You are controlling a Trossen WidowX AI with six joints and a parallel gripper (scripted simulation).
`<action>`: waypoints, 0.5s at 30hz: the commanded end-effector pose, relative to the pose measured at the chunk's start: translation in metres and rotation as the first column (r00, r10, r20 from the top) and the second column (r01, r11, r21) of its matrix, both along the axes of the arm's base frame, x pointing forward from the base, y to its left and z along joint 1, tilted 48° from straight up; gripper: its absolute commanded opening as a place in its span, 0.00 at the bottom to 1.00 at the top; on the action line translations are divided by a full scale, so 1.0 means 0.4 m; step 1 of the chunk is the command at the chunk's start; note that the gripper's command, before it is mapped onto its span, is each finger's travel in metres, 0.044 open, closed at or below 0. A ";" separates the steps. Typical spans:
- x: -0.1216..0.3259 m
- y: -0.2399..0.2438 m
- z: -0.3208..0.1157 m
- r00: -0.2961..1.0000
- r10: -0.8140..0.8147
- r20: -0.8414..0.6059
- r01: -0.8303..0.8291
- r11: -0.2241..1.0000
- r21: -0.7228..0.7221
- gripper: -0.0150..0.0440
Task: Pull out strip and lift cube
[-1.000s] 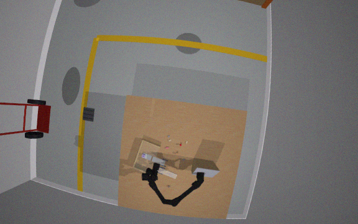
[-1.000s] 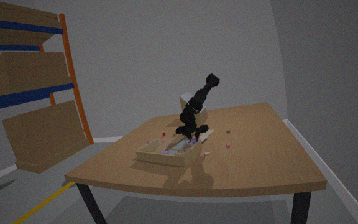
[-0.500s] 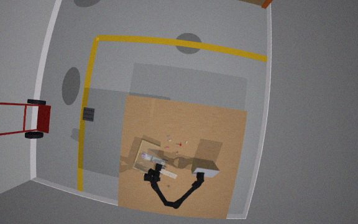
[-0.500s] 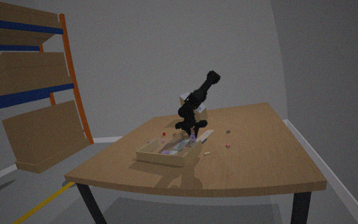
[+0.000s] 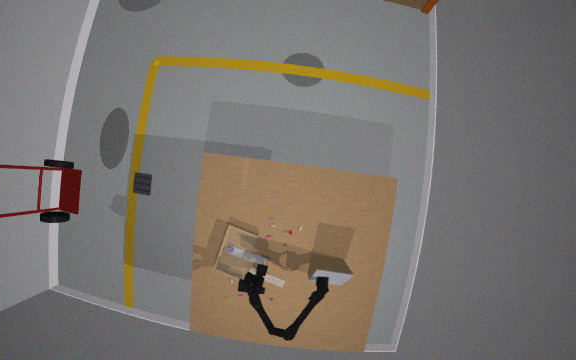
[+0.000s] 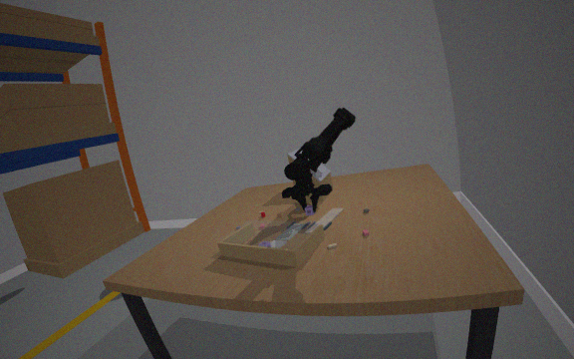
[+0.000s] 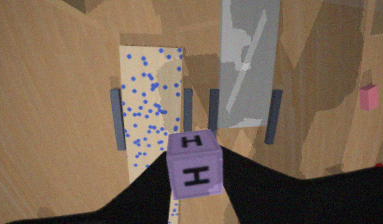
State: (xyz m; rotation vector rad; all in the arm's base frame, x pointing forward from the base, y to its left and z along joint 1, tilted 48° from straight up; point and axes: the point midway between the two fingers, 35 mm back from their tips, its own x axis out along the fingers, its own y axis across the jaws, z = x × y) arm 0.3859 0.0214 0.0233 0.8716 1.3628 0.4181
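My gripper (image 6: pixel 309 205) (image 7: pixel 192 153) is shut on a purple cube (image 6: pixel 309 211) (image 7: pixel 196 172) marked with a black H, which appears raised above the table. A pale strip with blue dots (image 7: pixel 147 90) lies below and left of the cube in the wrist view; it also shows in the top view (image 5: pixel 274 280) and the exterior view (image 6: pixel 332 216). A grey strip (image 7: pixel 249 65) (image 5: pixel 254 258) lies beside it. Another purple cube (image 5: pixel 231 249) (image 6: pixel 265 244) is inside the shallow wooden tray (image 5: pixel 221 247) (image 6: pixel 257 252). Whether that cube bears a label is too small to tell.
Dark guide bars (image 7: pixel 118 120) (image 7: pixel 273 117) flank the strips. Small loose blocks lie around, including a pink block (image 6: pixel 365 232), a dark block (image 6: pixel 366 210), a beige block (image 6: pixel 332 245) and a red block (image 6: pixel 263 214). A large box (image 5: pixel 335 267) stands beside the arm's base.
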 end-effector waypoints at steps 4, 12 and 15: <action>-0.062 0.005 -0.012 1.000 0.003 -0.001 -0.003 1.000 0.004 0.25; -0.136 0.012 -0.028 1.000 0.004 -0.002 -0.004 1.000 0.004 0.25; -0.164 0.015 -0.034 1.000 0.003 -0.003 -0.003 1.000 0.004 0.25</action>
